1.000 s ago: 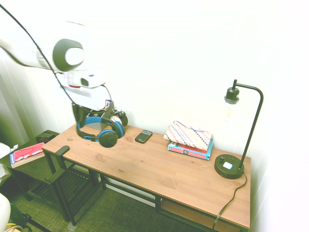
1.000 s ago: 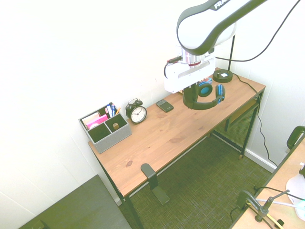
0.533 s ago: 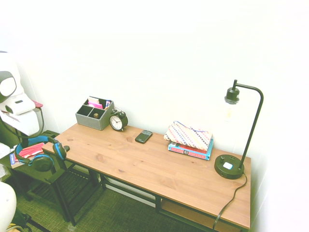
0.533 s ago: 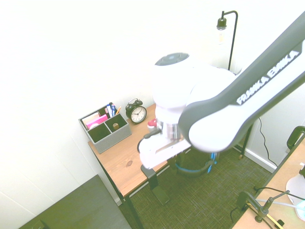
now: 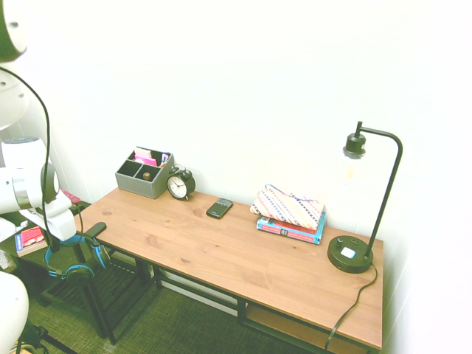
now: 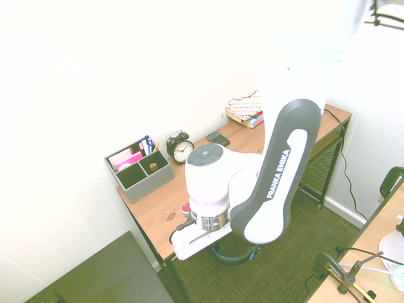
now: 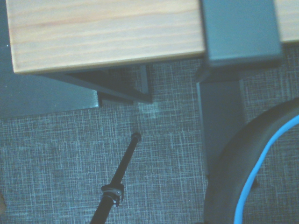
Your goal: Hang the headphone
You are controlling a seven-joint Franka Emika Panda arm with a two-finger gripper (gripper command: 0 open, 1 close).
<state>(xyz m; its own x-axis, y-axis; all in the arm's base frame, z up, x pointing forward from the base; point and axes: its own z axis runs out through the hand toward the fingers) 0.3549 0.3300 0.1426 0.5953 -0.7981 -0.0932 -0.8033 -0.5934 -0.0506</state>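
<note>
The gripper (image 5: 68,240) points straight down off the end of the desk (image 5: 243,258), beside and above the desktop edge; its fingers are hidden behind the wrist in both exterior views, but it reads as pressed together, pinching the headphone (image 5: 72,264), which hangs from it with the blue band arcing just below the claw and the ear cups to either side; in the second exterior view only a sliver of the blue band shows under the white wrist; in the wrist view the black-and-blue band curves in close to the camera, over the grey carpet.

The black hook (image 5: 94,229) clamped at the desk end sits right beside the claw, below band height; its clamp bracket and downward post fill the wrist view next to the band; whether the band already rests on the hook cannot be told.

Step in hand, judged: the carry is done and the band is being placed at the hook; not yet hung, grip not yet released.

Next move likely calls for sliding the band sideways over the hook arm, lowering until the hook takes the weight, then spreading the fingers and lifting clear; risk: the band missing the arm and dropping to the floor.

The alarm clock (image 5: 178,184), grey organizer (image 5: 143,175), phone (image 5: 219,208) and lamp (image 5: 361,214) sit on the desktop well away from the claw; irrelevant here.
</note>
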